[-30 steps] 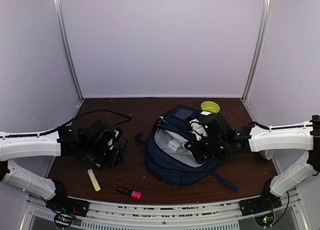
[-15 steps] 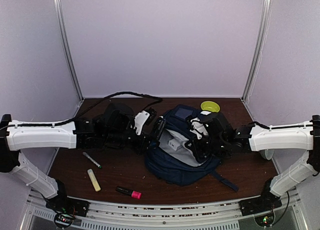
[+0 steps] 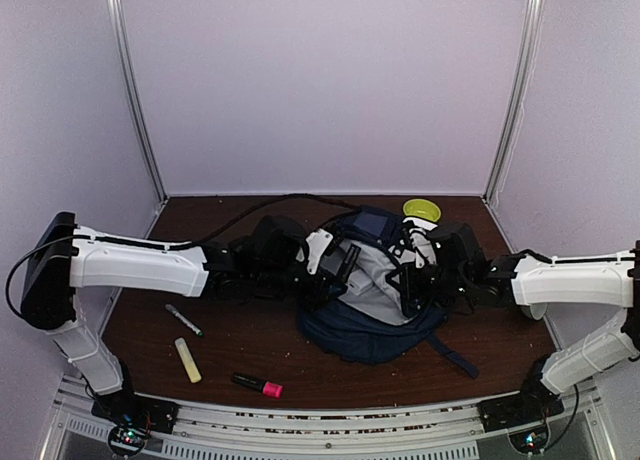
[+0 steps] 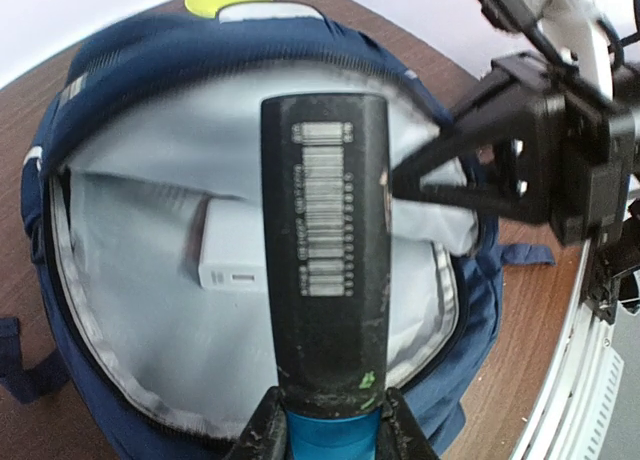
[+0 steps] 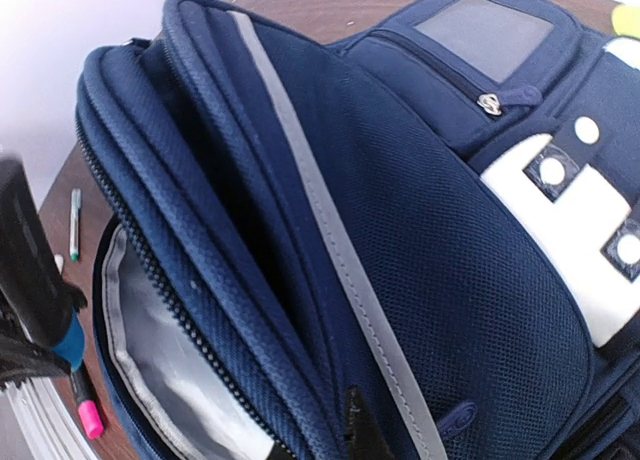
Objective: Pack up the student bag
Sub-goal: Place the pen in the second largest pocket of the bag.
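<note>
Your left gripper (image 4: 330, 435) is closed to a narrow gap on the blue end of a black tube (image 4: 325, 260). The tube's barcoded body sticks straight out ahead of the fingers. Directly beyond and below the tube is the open mouth of the student bag (image 4: 130, 70), with its grey lining showing. A white box (image 4: 235, 255) lies inside, just left of the tube.

Aim the tube's free end at the bare lining to the right of that box. Take it down past the zip rim before you loosen the grip. If you let go above the rim, the tube will likely roll off the fabric.

Close on the tube's right, your right gripper (image 4: 405, 183) looks pinched shut on the bag's rim, propping the mouth open. Its own camera shows too little of the fingers to confirm this. Leave that hold alone and give it room as you descend.

To the left of the left gripper, on the near side of the desk (image 3: 140, 335), a pen (image 3: 184, 320), a yellow highlighter (image 3: 187, 360) and a pink marker (image 3: 258, 384) lie unpacked.
</note>
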Robot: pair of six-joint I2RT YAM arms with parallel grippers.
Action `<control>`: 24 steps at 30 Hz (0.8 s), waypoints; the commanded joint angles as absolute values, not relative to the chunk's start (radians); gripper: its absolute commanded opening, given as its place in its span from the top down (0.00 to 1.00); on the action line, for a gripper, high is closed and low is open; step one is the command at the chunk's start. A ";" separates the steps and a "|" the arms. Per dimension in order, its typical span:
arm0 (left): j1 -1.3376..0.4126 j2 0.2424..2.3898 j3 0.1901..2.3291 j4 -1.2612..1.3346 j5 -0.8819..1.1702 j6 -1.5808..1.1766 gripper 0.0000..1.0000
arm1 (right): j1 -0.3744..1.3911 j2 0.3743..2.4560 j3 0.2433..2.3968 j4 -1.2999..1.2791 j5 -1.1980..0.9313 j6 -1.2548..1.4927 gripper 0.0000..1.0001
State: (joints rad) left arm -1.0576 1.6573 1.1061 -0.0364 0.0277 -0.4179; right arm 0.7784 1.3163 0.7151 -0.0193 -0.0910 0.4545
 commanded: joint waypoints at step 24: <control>-1.063 1.850 1.310 -0.056 -0.123 -0.513 0.49 | 0.544 1.342 0.571 0.233 -0.420 0.606 1.00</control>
State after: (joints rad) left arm -1.0595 1.8179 1.3167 -0.0711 -0.0887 -0.4816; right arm 0.5720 1.3491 0.6064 0.2100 -0.4263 0.5579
